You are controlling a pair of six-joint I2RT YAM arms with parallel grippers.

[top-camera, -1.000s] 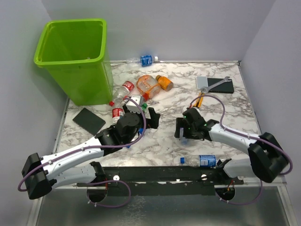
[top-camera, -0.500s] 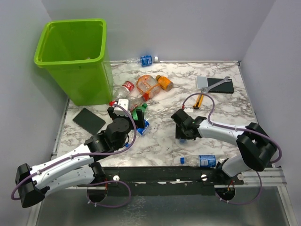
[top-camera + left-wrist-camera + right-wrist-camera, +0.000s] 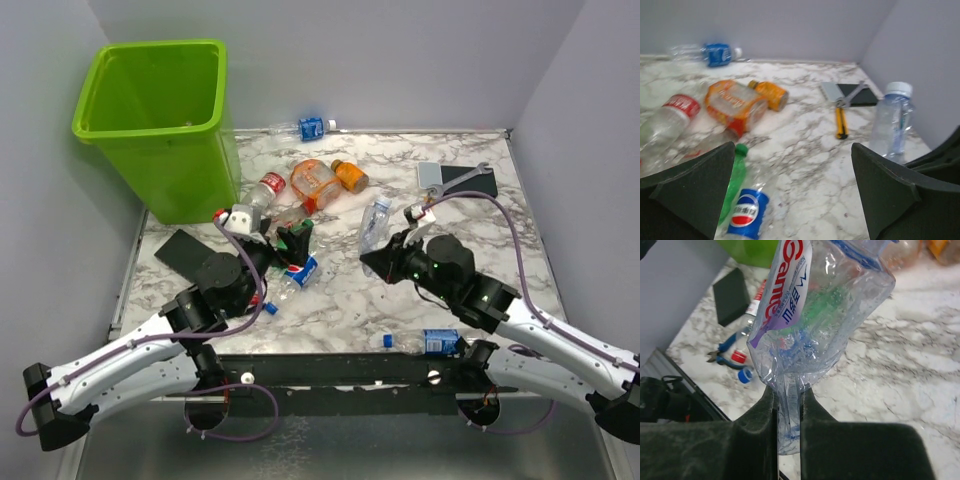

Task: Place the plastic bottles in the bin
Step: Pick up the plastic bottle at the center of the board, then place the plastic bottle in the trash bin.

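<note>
Right wrist cam: right gripper has fingers pressed almost together, pinching only a thin crushed fold at the base of the clear bottle w/ red/blue label. Bottle looks lifted, cap end up, well right of the bin.

Risks (my read):
- Grip is on a flap, not the body. Bottle can slide out or swing once the arm sweeps toward the bin.
- Bin is tall. If the carry doesn't clear the rim, bottle hits the wall and pops loose.
- Left arm lies between held bottle and bin. Left gripper has fingers spread wide and holds nothing. Arms could clash if both move at once.
- Crushed bottle is light, so it may bounce off the rim if let go too early.

Others not binned yet:
- Pepsi-label bottle and green bottle, near the bin's foot, on its right.
- Red-label bottle, touching or just beside the bin wall, can't tell which.
- Big orange bottle and small orange bottle, further right of the bin.
- Blue-label bottle, right of the bin by the back wall.
- Another blue-label bottle, far from the bin by the arm bases.

Surface: white/grey marble-look table, flat. Black pad just in front of the bin. Second pad w/ wrench well right of the bin. Blue-handled pliers on the marble.

Room: plain grey walls behind and on both sides of the bin.
</note>
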